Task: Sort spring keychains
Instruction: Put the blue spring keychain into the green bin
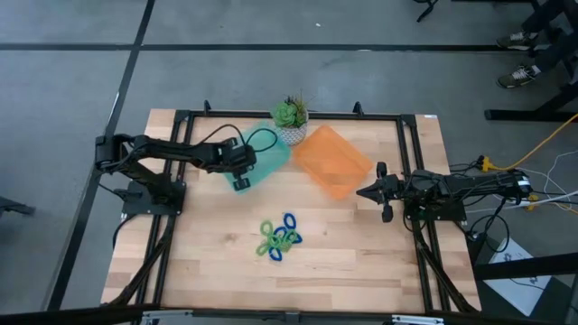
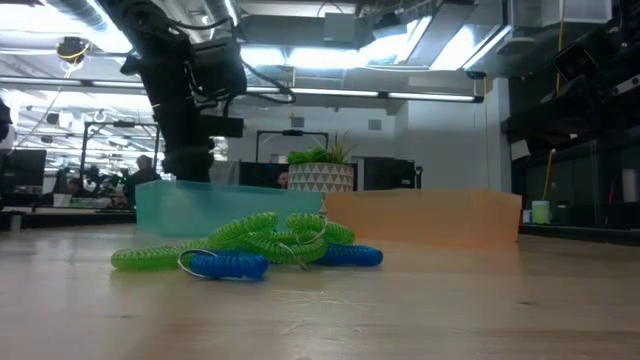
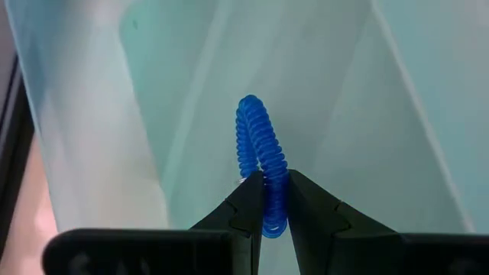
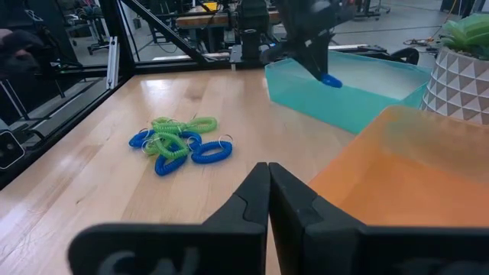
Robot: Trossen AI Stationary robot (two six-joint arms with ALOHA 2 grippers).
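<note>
My left claw pinches a blue keychain over the teal tray, upper centre overhead. Next, I judge, I release it. The pile waits lower centre. My right claw, closed, idles right.

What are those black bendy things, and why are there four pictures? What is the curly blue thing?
They are two robot arms at a wooden table. One camera looks down from above, one sits at table height, and one rides on each arm's wrist. The left gripper pinches a blue spring keychain over the teal tray. The right gripper waits, fingers together, beside the orange tray. A tangled pile of blue and green keychains lies on the table, and a potted plant stands behind the trays.
</note>
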